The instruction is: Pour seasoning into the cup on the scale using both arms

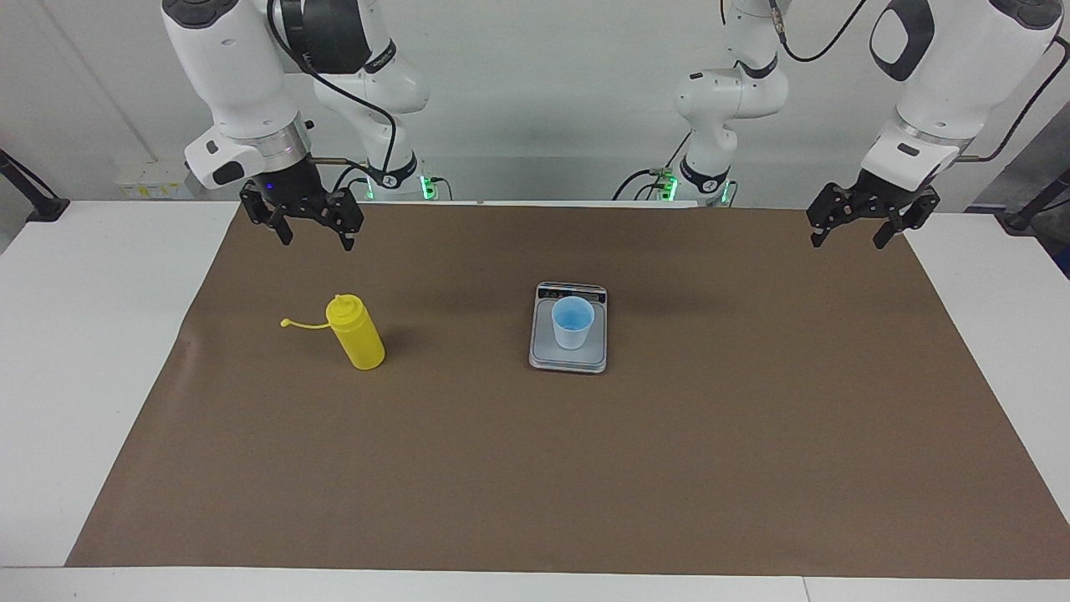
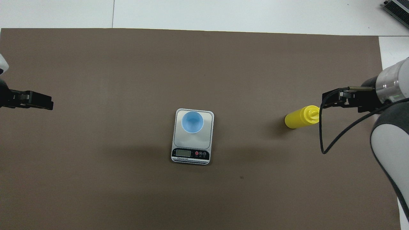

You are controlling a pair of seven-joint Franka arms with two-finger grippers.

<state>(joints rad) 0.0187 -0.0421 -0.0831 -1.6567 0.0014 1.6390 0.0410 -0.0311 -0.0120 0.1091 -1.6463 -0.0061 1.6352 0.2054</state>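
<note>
Standing apart: seasoning (image 1: 357,337), cup (image 1: 573,322) on scale (image 1: 568,358).

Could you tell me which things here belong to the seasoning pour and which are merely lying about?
Part of the job:
- yellow seasoning bottle, upright toward the right arm's end
- blue cup, on the scale
- scale
- right gripper, open, raised near the bottle
- left gripper, open, waiting

Just lying about:
- brown mat only

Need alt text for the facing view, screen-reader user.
A pale blue cup stands on a silver scale mid-table, a yellow seasoning bottle upright toward the right arm's end. Both open claws hang empty: the right claw above the mat near the bottle, the left claw waiting over its own end.
</note>
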